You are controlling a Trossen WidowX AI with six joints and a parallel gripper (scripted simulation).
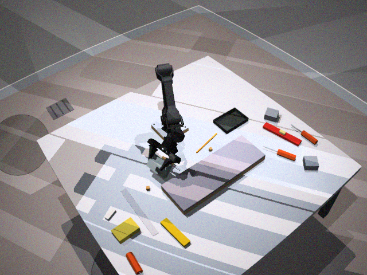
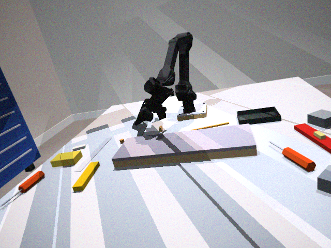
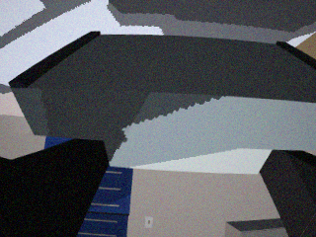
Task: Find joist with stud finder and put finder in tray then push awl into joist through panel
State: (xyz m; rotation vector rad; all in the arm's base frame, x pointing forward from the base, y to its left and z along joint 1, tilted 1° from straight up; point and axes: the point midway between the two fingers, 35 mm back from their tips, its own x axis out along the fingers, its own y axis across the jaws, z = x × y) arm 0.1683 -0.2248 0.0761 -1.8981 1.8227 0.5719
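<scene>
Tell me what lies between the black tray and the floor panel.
Between the black tray and the floor panel, the top view shows only tabletop; the orange pencil-like stick is off to one side.

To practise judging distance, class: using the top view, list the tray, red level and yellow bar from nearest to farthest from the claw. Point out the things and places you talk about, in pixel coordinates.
1. Tray (image 1: 230, 120) (image 2: 258, 115): up and right of the claw (image 1: 161, 161) (image 2: 138, 130).
1. Yellow bar (image 1: 175, 232) (image 2: 86, 176): below it; too close to call against the tray.
3. Red level (image 1: 272, 129) (image 2: 304, 132): far right.

Tbl (image 1: 281, 242) (image 2: 128, 224): wht | panel (image 1: 216, 174) (image 2: 186, 144), blk tray (image 1: 230, 120) (image 2: 258, 115), pencil (image 1: 206, 143) (image 2: 210, 126) on top
</scene>
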